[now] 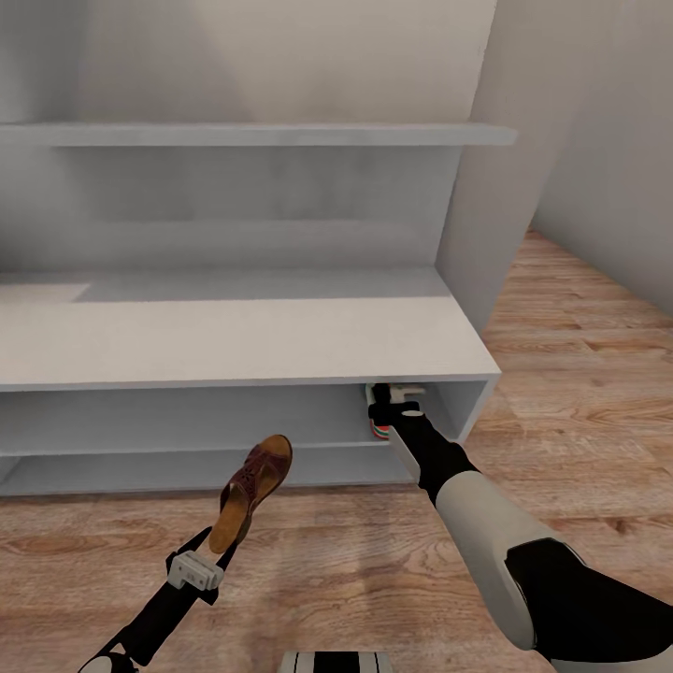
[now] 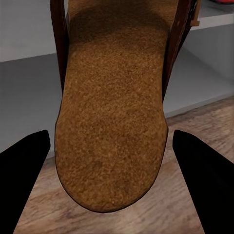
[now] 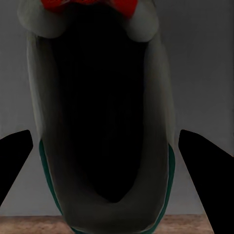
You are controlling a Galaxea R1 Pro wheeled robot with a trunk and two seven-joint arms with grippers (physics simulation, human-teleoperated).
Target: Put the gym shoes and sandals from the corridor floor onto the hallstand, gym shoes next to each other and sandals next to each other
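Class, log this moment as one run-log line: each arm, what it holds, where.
left gripper: holding sandal above corridor floor | right gripper: gym shoe inside hallstand upper compartment, right end

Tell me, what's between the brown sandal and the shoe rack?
Nothing: in the head view, just bare wooden floor lies between the raised sandal and the shoe rack.

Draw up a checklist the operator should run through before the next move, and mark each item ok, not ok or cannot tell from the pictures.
1. Dark brown leather sandal with tan footbed held off the wood-grain plank floor by left gripper: ok.
2. White gym shoe with green stripe inside the light-grey shoe rack: ok.
3. Right gripper released from the shoe: cannot tell.
4. Shelf space left of the shoe for the sandal: ok.
5. Second sandal and second shoe located: cannot tell.
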